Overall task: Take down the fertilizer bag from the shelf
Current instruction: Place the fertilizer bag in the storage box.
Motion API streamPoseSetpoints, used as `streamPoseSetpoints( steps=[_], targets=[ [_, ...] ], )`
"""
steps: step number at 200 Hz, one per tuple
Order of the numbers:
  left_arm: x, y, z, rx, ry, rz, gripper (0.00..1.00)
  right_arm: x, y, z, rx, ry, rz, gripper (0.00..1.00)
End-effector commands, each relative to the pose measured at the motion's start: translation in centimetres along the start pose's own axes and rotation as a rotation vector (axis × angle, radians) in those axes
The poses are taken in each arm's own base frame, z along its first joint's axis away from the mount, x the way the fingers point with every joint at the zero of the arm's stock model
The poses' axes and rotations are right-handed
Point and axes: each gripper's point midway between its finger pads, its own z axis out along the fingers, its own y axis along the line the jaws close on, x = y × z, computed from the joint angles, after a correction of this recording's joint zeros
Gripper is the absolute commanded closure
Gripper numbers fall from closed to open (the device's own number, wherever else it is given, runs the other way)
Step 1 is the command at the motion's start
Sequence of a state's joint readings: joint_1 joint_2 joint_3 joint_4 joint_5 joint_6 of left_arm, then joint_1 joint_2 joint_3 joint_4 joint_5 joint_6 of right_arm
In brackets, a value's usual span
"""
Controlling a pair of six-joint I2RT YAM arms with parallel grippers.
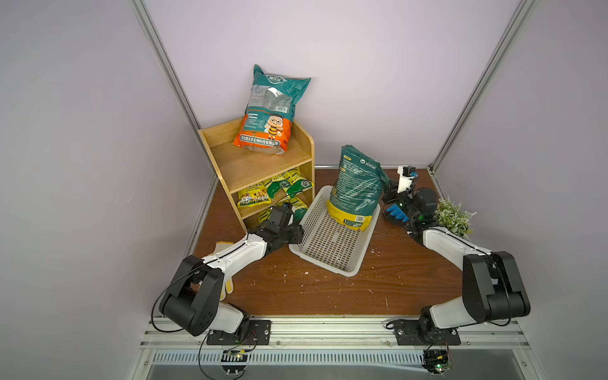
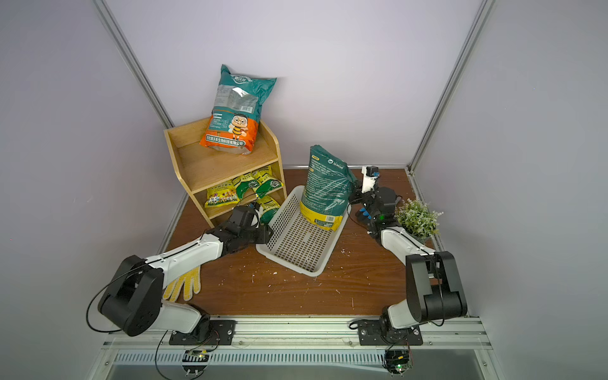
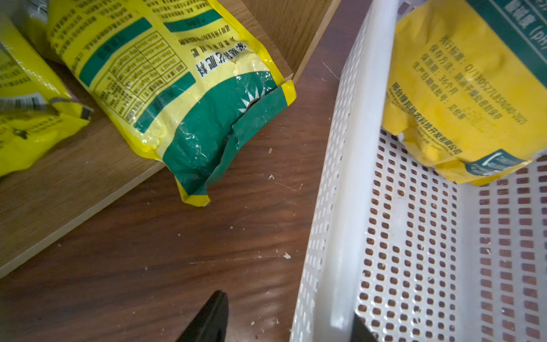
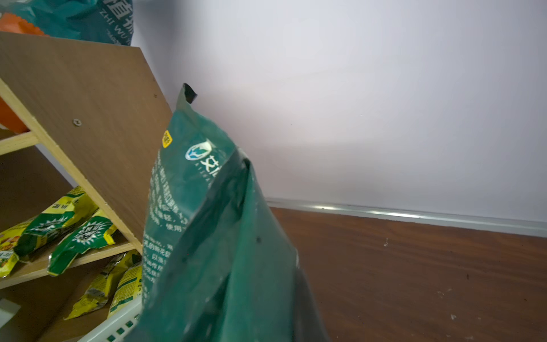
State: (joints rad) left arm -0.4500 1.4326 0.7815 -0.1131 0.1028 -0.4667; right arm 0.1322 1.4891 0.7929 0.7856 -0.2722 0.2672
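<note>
A light-wood shelf (image 1: 256, 164) stands at the back left in both top views. On its top leans a teal and orange fertilizer bag (image 1: 273, 108) with a cartoon bee. A second, green and yellow fertilizer bag (image 1: 355, 194) stands upright in the far end of the white basket (image 1: 324, 268). My right gripper (image 1: 385, 188) is shut on that bag's upper side edge, and the bag (image 4: 207, 237) takes up the left-centre of the right wrist view. My left gripper (image 3: 287, 308) is open, straddling the basket's near-left wall (image 3: 340, 177) with one finger inside and the other clear of it.
Several small yellow-green packets (image 1: 286, 187) lie on the shelf's lower tiers; one (image 3: 183, 97) hangs over the bottom board. A potted plant (image 1: 452, 217) stands by my right arm. Yellow gloves (image 2: 184, 286) lie under my left arm. Purple walls enclose the table.
</note>
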Motion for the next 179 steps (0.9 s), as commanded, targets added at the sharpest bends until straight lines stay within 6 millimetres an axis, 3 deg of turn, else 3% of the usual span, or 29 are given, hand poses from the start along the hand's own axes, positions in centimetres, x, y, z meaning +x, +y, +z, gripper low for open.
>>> streamPoseSetpoints(
  steps=[1, 15, 27, 41, 47, 50, 53, 106, 144, 179],
  targets=[
    [1.9, 3.3, -0.3, -0.133, 0.058, -0.015, 0.41, -0.6, -0.8, 1.2, 0.02, -0.02, 0.063, 1.0],
    [1.5, 3.2, -0.4, -0.133, 0.046, -0.022, 0.35, -0.2, 0.2, 2.1, -0.058, 0.006, 0.088, 0.93],
    [1.1, 3.1, -0.6, -0.132, 0.036, -0.026, 0.29, -0.7, 1.1, 2.6, -0.114, 0.01, 0.119, 0.8],
    [0.4, 2.9, -1.0, -0.129, 0.019, -0.03, 0.24, -2.1, 2.0, 2.8, -0.151, 0.004, 0.163, 0.45],
    [0.0, 2.7, -1.3, -0.125, 0.007, -0.031, 0.23, -2.9, 2.3, 2.9, -0.165, 0.001, 0.17, 0.22],
    [-0.3, 2.6, -1.4, -0.122, 0.001, -0.029, 0.22, -3.4, 2.5, 2.8, -0.17, -0.003, 0.173, 0.05],
    [-0.4, 2.5, -1.5, -0.121, -0.003, -0.029, 0.21, -3.8, 2.6, 2.8, -0.172, -0.008, 0.175, 0.01],
    [-6.1, 0.2, -5.6, -0.09, -0.141, 0.029, 0.12, -10.6, 5.0, 1.5, -0.22, -0.08, 0.165, 0.0],
    [-9.5, -1.5, -9.2, -0.061, -0.228, 0.066, 0.08, -12.6, 5.2, 0.4, -0.171, -0.075, 0.084, 0.0],
    [-11.6, -4.4, -12.4, 0.022, -0.311, 0.104, 0.07, -14.2, 7.7, -0.6, -0.067, -0.053, -0.102, 0.0]
  ],
)
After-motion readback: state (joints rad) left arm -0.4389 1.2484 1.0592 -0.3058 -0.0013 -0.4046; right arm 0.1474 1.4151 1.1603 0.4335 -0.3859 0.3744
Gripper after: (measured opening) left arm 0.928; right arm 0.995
